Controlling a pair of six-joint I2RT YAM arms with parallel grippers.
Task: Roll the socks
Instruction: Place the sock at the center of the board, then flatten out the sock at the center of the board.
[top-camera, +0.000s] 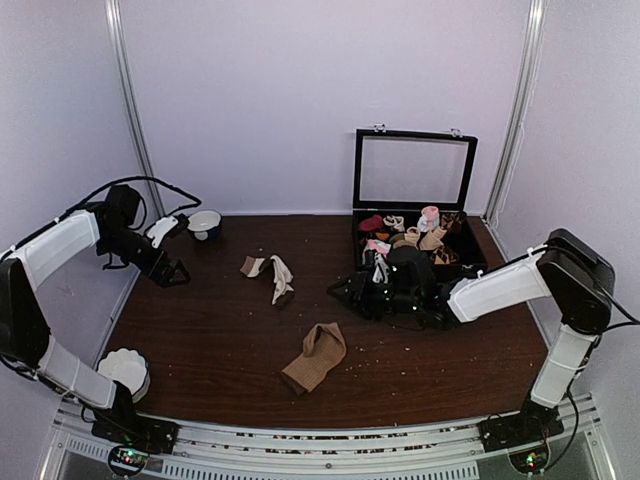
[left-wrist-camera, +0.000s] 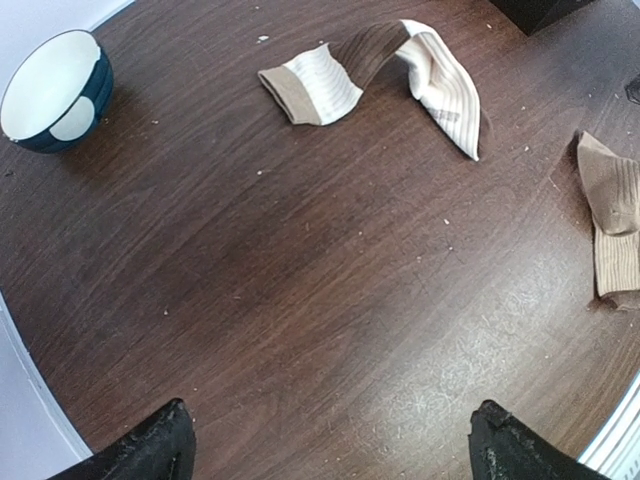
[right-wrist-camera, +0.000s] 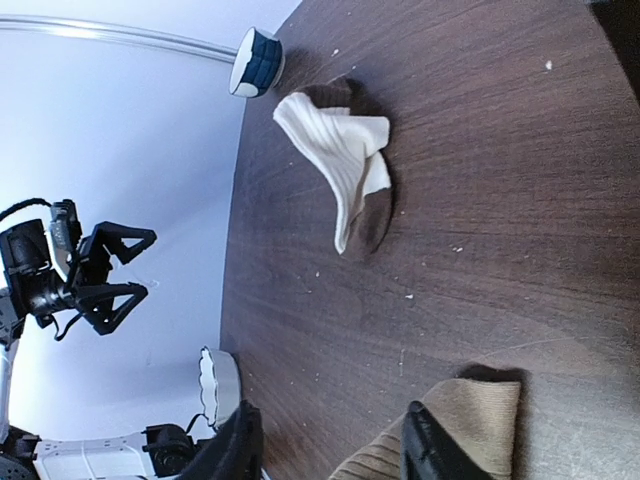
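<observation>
Socks (top-camera: 315, 357) lie together on the table (top-camera: 220, 340), left of the box (top-camera: 357, 170) and nearer than it.
The right gripper (top-camera: 348, 292) hangs just left of the box, jaws parted, holding nothing. The left gripper (top-camera: 172, 272), far left of the box, is spread wide and empty. A brown-and-white sock (top-camera: 270, 275) lies left of the box.
</observation>
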